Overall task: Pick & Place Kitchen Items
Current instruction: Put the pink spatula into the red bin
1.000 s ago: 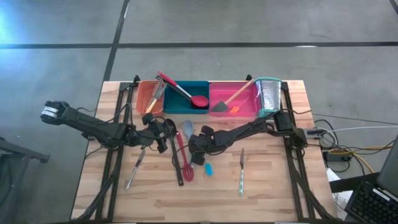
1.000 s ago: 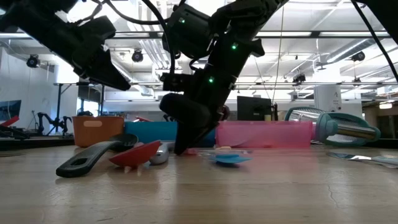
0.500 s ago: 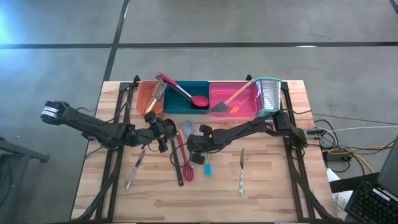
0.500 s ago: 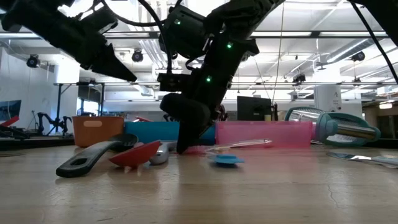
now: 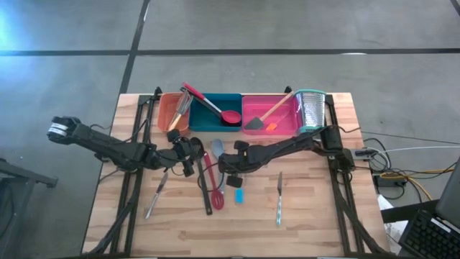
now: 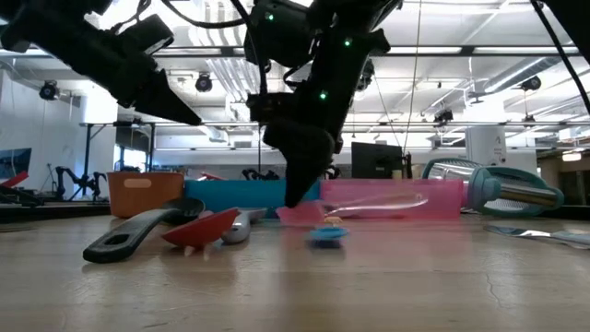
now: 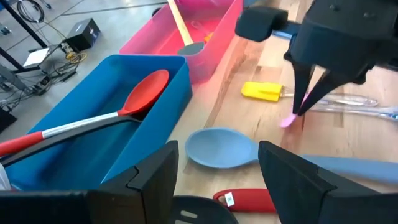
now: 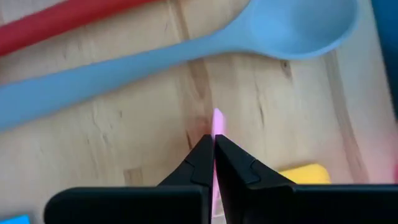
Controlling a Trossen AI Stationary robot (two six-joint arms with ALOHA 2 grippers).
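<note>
Pink utensil (image 8: pixel 217 124) pinched thin-edge-on between closed fingers of right gripper (image 5: pixel 224 171) at mid-worktop (image 5: pixel 316 216), tip pointing down at the wood beside a blue spoon (image 7: pixel 224 149). From the left: left gripper (image 5: pixel 188 155) hovering with fingers apart, holding nothing, near a black spatula (image 5: pixel 204 193) and red spatula (image 5: pixel 213 183) lying long axis front to back. Blue spoon bowl toward the trays, handle toward the front edge. Yellow tool (image 7: pixel 261 91) just beyond. Teal tray (image 7: pixel 93 149) holding a red spoon (image 7: pixel 124 109) diagonally.
</note>
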